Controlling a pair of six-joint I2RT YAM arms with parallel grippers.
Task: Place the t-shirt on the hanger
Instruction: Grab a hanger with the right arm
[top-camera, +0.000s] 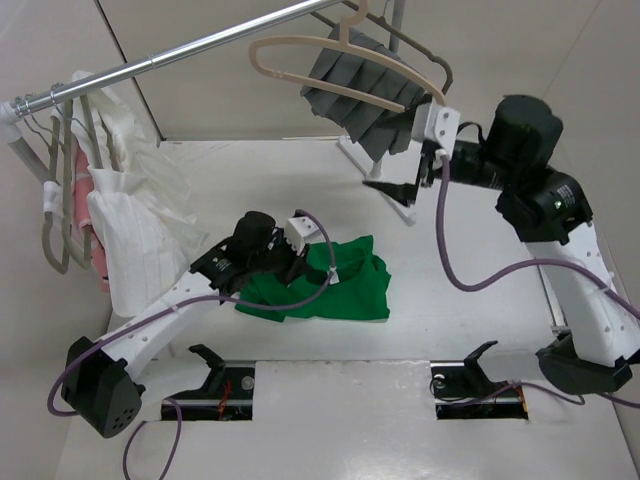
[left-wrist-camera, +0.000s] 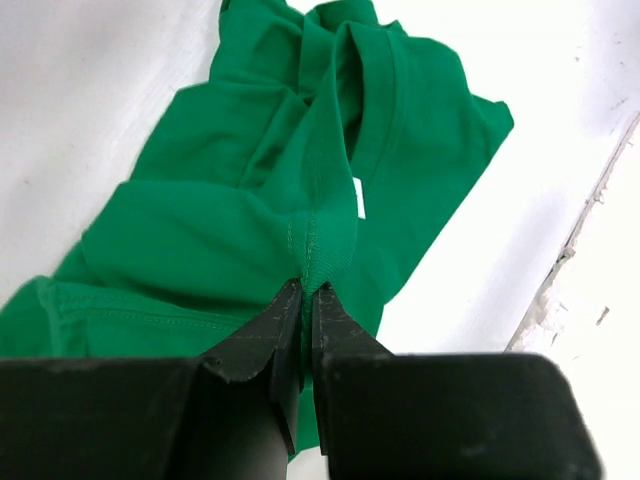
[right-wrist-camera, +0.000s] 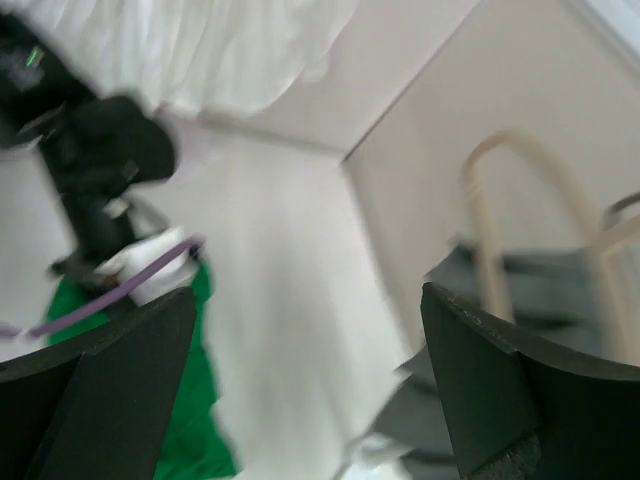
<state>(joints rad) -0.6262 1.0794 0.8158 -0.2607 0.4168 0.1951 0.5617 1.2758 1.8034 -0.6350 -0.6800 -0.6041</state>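
The bright green t-shirt (top-camera: 345, 285) lies crumpled on the white table, left of centre. My left gripper (top-camera: 312, 262) is over its middle, shut on a fold of the neckline (left-wrist-camera: 308, 288). The shirt (left-wrist-camera: 230, 200) spreads away from the fingers, with its white label (left-wrist-camera: 359, 198) just beyond. The beige hanger (top-camera: 300, 58) hangs on the metal rail at the back. My right gripper (top-camera: 400, 175) is raised below the hanger's right shoulder, open and empty (right-wrist-camera: 305, 380). The right wrist view is blurred and shows part of the hanger (right-wrist-camera: 490, 200) and the shirt (right-wrist-camera: 190, 440).
A grey hanger with grey pleated cloth (top-camera: 360, 95) hangs just behind the beige one, close to my right wrist. White and pink garments (top-camera: 120, 210) hang on grey hangers at the left end of the rail (top-camera: 180, 55). Walls enclose the table at the back and sides.
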